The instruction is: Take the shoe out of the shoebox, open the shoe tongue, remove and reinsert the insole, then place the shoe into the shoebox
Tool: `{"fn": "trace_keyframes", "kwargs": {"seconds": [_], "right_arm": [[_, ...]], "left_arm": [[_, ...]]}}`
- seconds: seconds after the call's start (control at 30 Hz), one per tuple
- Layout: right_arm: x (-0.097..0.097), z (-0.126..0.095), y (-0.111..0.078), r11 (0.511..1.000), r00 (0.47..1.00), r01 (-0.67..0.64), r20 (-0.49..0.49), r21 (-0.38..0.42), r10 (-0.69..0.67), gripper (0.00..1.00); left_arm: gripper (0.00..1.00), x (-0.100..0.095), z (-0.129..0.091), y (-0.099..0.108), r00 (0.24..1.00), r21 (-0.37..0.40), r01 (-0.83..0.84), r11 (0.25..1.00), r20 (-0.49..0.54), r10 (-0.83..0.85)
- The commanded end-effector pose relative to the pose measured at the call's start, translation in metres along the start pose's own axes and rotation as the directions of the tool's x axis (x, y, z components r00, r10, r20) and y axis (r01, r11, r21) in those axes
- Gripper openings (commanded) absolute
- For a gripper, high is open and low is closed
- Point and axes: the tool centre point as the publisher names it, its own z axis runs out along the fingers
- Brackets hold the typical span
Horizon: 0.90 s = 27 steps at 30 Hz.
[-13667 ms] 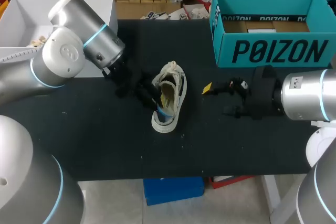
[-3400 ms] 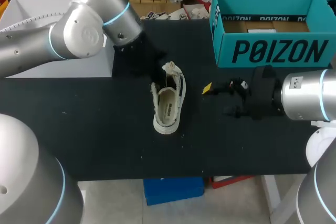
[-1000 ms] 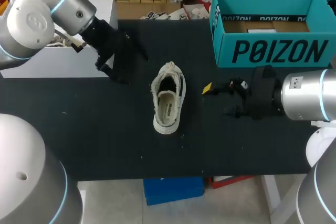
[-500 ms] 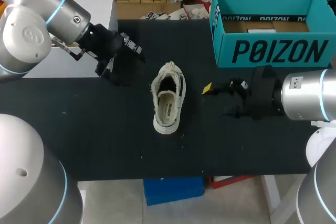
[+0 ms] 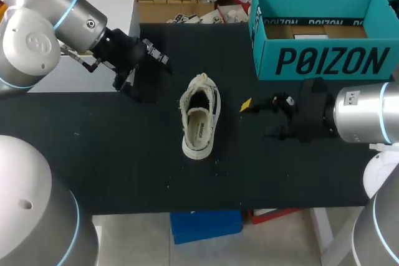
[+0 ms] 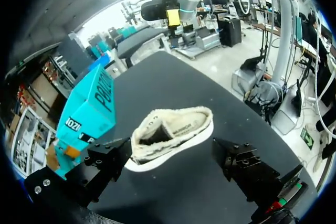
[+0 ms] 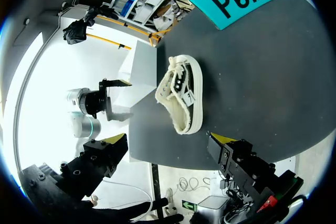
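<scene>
Since the insole looks seated, the sneaker (image 5: 201, 116) sits sole-down mid-table, heel toward me; my guess is only boxing remains. Right gripper (image 5: 262, 116) is parked beside it, fingers wide apart, empty. Left gripper (image 5: 143, 71) stands farther off, fingers spread, touching nothing. Teal shoebox (image 5: 324, 60) sits open at the far right.

Shoebox (image 5: 321, 60), beyond right gripper (image 5: 257, 118): one line of large black block letters across the teal front wall. Shoe (image 5: 201, 116), between right gripper and left gripper (image 5: 145, 73): short dark print on insole (image 5: 199, 133), too small to read.
</scene>
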Motion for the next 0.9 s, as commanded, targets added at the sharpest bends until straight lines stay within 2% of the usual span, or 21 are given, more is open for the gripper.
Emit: {"fn": "trace_keyframes", "kwargs": {"seconds": [0.03, 0.2, 0.3, 0.43, 0.7, 0.73, 0.8, 0.9], "right_arm": [[0.0, 0.0, 0.0, 1.0, 1.0, 0.0, 0.002, 0.0, 0.0, 1.0], [0.0, 0.0, 0.0, 1.0, 1.0, 0.0, 0.002, 0.0, 0.0, 1.0], [-0.008, 0.001, 0.001, 1.0, 1.0, 0.008, 0.026, 0.028, -0.009, 1.0], [-0.01, 0.003, 0.003, 0.996, 0.998, 0.04, 0.046, 0.077, -0.043, 1.0], [-0.01, 0.003, 0.003, 0.996, 0.998, 0.04, 0.046, 0.077, -0.043, 1.0], [-0.01, 0.003, 0.003, 0.996, 0.998, 0.04, 0.046, 0.077, -0.043, 1.0], [-0.01, 0.003, 0.003, 0.996, 0.998, 0.04, 0.046, 0.077, -0.043, 1.0], [-0.01, 0.003, 0.003, 0.996, 0.998, 0.04, 0.046, 0.077, -0.043, 1.0]], "left_arm": [[1.0, 0.001, 0.001, 0.0, 1.0, -0.004, -0.001, 1.0, 0.002, 0.001], [1.0, 0.001, 0.001, 0.0, 1.0, -0.004, -0.001, 1.0, 0.002, 0.001], [1.0, 0.001, 0.001, 0.0, 1.0, -0.004, -0.001, 1.0, 0.002, 0.001], [1.0, 0.001, 0.001, 0.0, 1.0, -0.004, -0.001, 1.0, 0.002, 0.001], [1.0, 0.001, 0.001, 0.0, 1.0, -0.004, -0.001, 1.0, 0.002, 0.001], [1.0, 0.001, 0.005, 0.002, 0.999, -0.001, -0.031, 1.0, -0.009, 0.031], [1.0, 0.001, 0.015, 0.011, 0.998, -0.051, -0.06, 0.997, -0.018, 0.059], [1.0, 0.0, 0.029, 0.025, 0.996, -0.058, -0.079, 0.995, -0.048, 0.077]]}}
